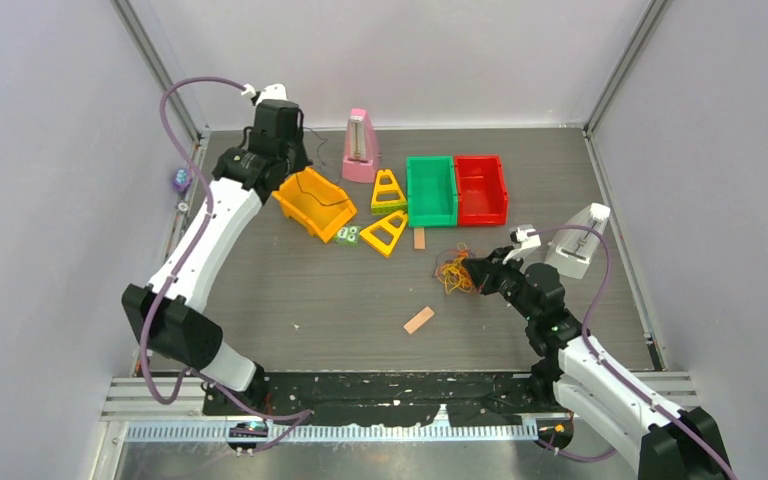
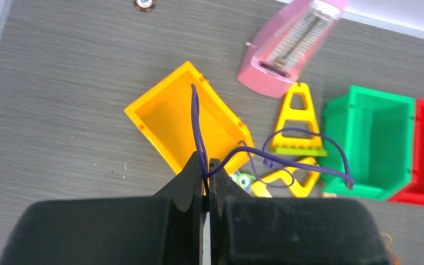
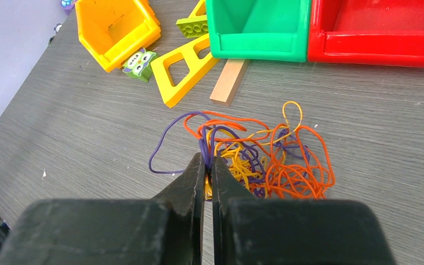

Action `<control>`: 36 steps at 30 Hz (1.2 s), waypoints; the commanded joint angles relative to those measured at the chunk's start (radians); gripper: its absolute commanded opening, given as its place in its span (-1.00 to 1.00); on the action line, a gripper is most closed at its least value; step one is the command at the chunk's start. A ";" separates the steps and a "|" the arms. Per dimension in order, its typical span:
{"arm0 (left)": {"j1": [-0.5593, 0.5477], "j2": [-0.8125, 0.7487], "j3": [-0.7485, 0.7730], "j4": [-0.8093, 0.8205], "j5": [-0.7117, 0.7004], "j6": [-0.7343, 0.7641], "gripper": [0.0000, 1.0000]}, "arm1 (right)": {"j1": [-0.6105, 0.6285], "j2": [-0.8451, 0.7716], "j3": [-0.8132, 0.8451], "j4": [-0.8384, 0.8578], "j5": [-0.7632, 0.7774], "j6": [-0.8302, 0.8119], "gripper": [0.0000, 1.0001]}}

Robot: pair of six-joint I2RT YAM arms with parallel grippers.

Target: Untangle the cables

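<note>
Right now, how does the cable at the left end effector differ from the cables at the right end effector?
The left end effector grips one purple cable alone; the right end effector pinches into a tangle of orange, yellow and purple cables.
The purple cable hangs in loose loops over the yellow bin; the tangle lies bunched on the table.
Shared: both end effectors are shut on a thin purple strand.

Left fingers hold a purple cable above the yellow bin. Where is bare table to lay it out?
Widest bare table: between the yellow bin, the left arm and the loose wooden block. Smaller patch right of the red bin. Crowded: the bins, yellow frames and the cable tangle pinched by the right fingers.
</note>
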 commanded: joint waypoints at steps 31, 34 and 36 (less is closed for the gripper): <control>0.053 0.347 -0.117 0.110 -0.170 0.063 0.33 | 0.001 0.005 0.002 0.064 0.017 0.008 -0.89; 0.054 0.301 -0.120 0.117 -0.165 0.079 0.41 | 0.001 0.012 0.004 0.067 0.013 0.008 -0.89; 0.053 0.285 -0.089 0.085 -0.164 0.084 0.43 | 0.000 0.016 0.004 0.067 0.012 0.007 -0.89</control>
